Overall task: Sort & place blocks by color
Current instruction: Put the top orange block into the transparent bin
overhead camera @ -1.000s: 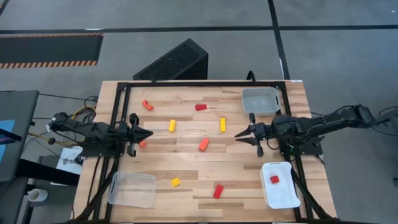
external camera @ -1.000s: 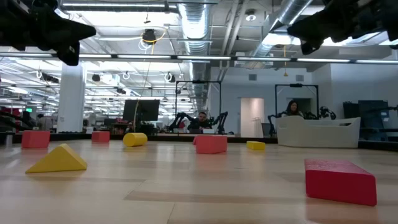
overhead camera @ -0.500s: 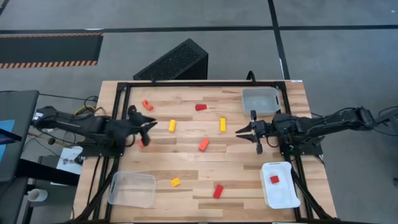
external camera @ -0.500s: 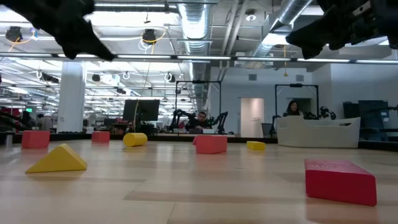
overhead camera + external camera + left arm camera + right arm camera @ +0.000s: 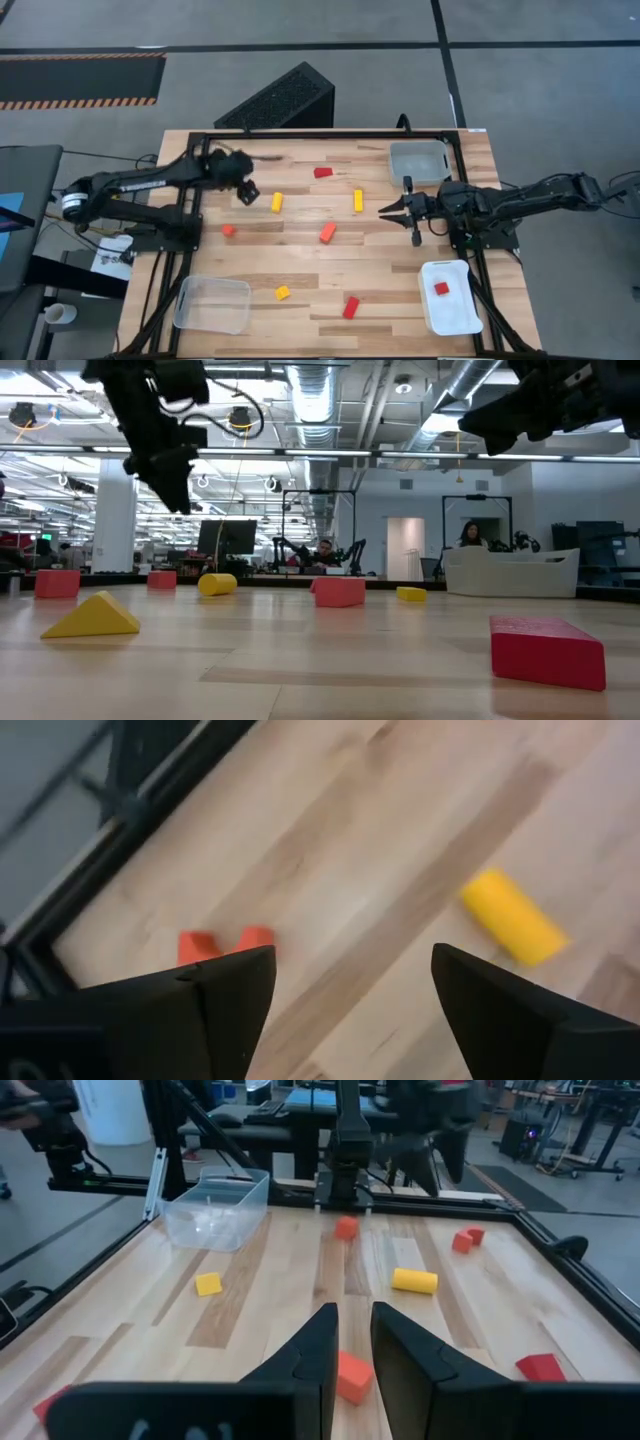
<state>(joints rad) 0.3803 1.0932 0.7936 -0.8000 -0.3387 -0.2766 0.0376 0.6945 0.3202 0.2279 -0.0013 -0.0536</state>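
Left hand (image 5: 247, 194): fingers spread, empty, poised over orange block (image 5: 224, 943), likely for pickup; right hand (image 5: 384, 213): nearly clenched, empty, waiting mid-counter

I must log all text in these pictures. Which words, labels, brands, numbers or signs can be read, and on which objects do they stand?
None can be read.
The blocks, the trays and the table bear no visible writing.
Distant screens and fixtures in the room are too small to read.
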